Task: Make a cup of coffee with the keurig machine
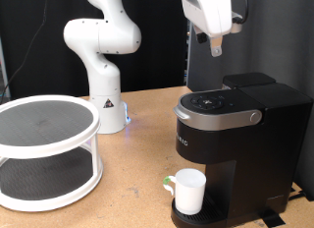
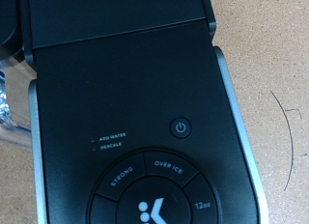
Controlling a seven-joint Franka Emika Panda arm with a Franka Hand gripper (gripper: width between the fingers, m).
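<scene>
The hand [image 1: 217,43] hangs directly above the machine [image 1: 235,140], whose closed lid lies straight below; its grip cannot be told. The cup [image 1: 188,191] sits on the drip tray.

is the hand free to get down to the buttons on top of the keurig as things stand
Probably yes. The hand hangs in open air above the keurig machine, and the lid is shut with nothing lying on the buttons. The cup sits low on the drip tray, out of the way.
</scene>
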